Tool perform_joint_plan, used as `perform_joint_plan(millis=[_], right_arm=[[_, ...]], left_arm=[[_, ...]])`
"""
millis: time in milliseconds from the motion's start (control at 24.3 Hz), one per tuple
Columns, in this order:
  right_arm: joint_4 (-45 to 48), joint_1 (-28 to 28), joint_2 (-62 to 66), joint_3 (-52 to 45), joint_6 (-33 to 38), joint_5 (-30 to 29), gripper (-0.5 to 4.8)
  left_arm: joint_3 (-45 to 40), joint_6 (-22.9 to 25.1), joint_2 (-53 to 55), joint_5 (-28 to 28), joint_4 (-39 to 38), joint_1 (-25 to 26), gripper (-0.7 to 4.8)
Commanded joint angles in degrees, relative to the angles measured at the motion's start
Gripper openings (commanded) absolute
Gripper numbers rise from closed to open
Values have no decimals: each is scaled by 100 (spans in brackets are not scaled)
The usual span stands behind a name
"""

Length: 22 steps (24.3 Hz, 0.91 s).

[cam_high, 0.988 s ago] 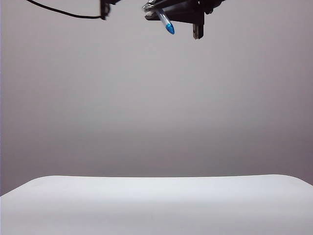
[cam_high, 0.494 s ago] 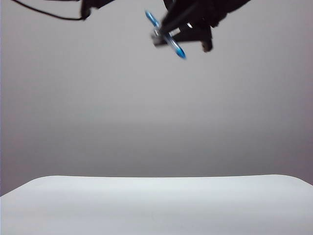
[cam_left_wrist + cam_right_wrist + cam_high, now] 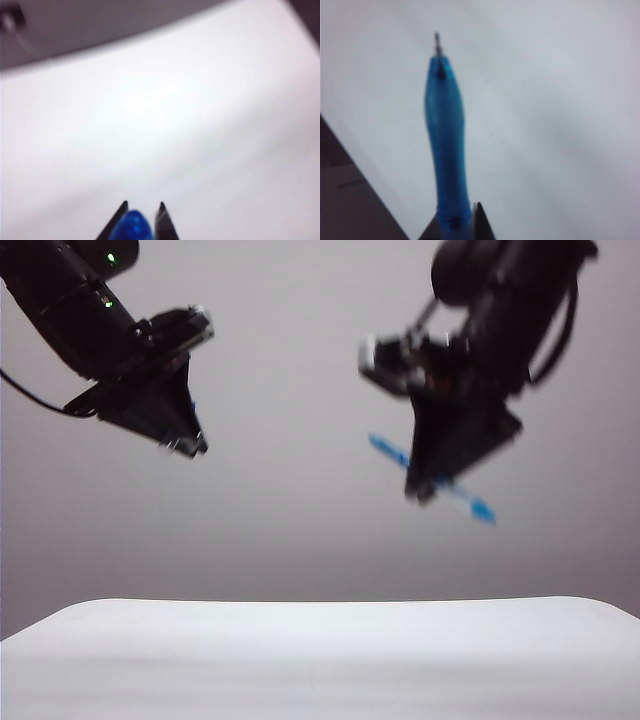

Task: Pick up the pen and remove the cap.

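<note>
Pen (image 3: 432,474) is pinched in the right gripper (image 3: 425,490), held in the air high above the table (image 3: 320,660), right of its middle, slanting down to the right. Right wrist view: bare writing tip exposed, blue grip section (image 3: 445,150) sticking out past the jaws, so the cap is off. Cap (image 3: 132,227) sits pinched in the left gripper (image 3: 185,447), in the air over the table's left half; only its blue tip shows between the jaws.

Change: 1 second ago both grippers were close together at the top of the exterior view with the pen there; now the 2 arms have dropped and swung well apart, pen and cap separated. Frames are motion-blurred. Judgement: cap removal is done, only setting down or parking is left.
</note>
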Motion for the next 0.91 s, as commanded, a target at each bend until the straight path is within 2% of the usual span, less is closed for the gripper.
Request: perform_joint_plan(millis=[41, 165, 412, 618, 782, 906], right_arm=[[892, 0, -26, -601, 291, 295, -5], [1244, 0, -9, -984, 382, 695, -5], [1237, -22, 170, -1095, 382, 885, -5], [1331, -118, 496, -1095, 385, 1679, -5], [1429, -448, 883, -1095, 387, 1755, -5], [1423, -769, 1241, -1095, 396, 1751, -5]], left_arm=[[28, 103, 131, -448, -479, -199, -6], [28, 214, 382, -688, -778, -339, -6], [28, 223, 1165, -804, -1095, -540, -5], [28, 321, 1943, -1547, -1185, -533, -3], [28, 470, 2299, -1694, -979, -516, -2], [28, 479, 2387, -1851, -527, -518, -2]])
